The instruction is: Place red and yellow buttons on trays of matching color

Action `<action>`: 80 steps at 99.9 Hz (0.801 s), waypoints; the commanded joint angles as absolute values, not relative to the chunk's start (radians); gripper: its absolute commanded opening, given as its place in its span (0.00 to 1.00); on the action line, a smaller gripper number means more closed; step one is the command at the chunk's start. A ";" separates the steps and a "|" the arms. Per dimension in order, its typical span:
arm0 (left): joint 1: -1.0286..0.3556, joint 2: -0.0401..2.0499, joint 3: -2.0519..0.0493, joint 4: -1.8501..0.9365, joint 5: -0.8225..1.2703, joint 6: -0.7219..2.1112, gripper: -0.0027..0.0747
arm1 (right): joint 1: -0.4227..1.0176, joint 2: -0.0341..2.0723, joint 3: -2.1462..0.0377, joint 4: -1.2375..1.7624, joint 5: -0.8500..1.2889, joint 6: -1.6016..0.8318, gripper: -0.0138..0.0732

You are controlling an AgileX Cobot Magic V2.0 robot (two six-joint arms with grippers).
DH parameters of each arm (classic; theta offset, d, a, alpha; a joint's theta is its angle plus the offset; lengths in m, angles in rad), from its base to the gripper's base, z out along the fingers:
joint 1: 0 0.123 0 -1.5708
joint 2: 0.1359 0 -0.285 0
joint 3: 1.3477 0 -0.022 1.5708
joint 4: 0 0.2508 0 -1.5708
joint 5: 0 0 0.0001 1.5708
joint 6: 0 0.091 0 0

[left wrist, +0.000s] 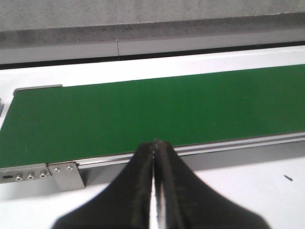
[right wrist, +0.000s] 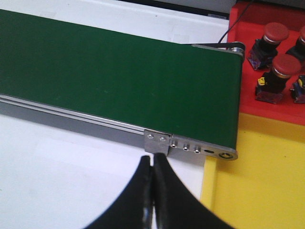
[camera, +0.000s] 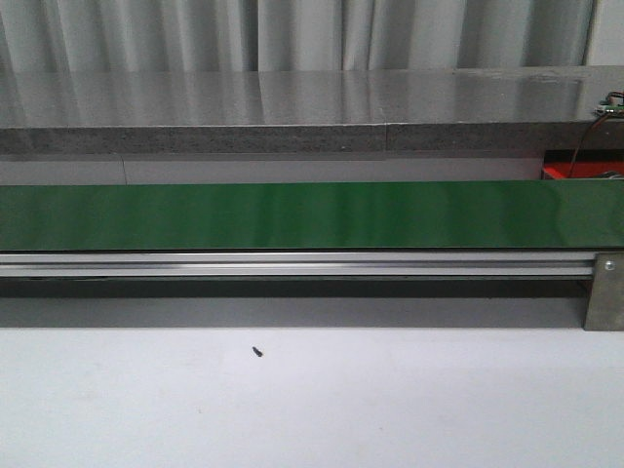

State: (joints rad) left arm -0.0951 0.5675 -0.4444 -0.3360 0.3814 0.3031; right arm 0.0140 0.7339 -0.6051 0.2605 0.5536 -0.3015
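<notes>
A green conveyor belt (camera: 292, 214) crosses the white table (camera: 312, 409) before grey curtains (camera: 292, 34). Red tray (right wrist: 248, 102) holding red buttons (right wrist: 281, 71) adjoins the yellow tray (right wrist: 262, 181). Left gripper (left wrist: 155, 145) and right gripper (right wrist: 152, 160) are both closed, empty.

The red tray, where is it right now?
In the right wrist view the red tray sits past the right end of the green belt, holding red buttons, with the yellow tray right beside it.
</notes>
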 commanded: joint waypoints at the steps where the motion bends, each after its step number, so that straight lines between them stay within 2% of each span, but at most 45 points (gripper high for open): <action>1: -0.102 0.568 -0.471 -0.352 0.333 0.303 0.20 | 0.010 0.726 -0.627 0.258 0.500 -0.301 0.05; 7: -0.102 0.568 -0.471 -0.352 0.337 0.303 0.33 | 0.010 0.726 -0.627 0.258 0.500 -0.301 0.05; 19: -0.102 0.568 -0.471 -0.352 0.337 0.303 0.64 | 0.010 0.726 -0.627 0.258 0.500 -0.301 0.05; 26: -0.102 0.568 -0.471 -0.352 0.335 0.303 0.74 | 0.010 0.726 -0.627 0.258 0.500 -0.301 0.05; 56: -0.086 0.568 -0.499 -0.373 0.326 0.258 0.74 | 0.010 0.726 -0.627 0.258 0.504 -0.301 0.05; 68: -0.029 0.598 -0.574 -0.363 0.357 0.182 0.74 | 0.010 0.726 -0.627 0.258 0.504 -0.301 0.05; 80: 0.085 0.682 -0.697 -0.340 0.427 0.171 0.74 | 0.010 0.726 -0.627 0.258 0.505 -0.301 0.05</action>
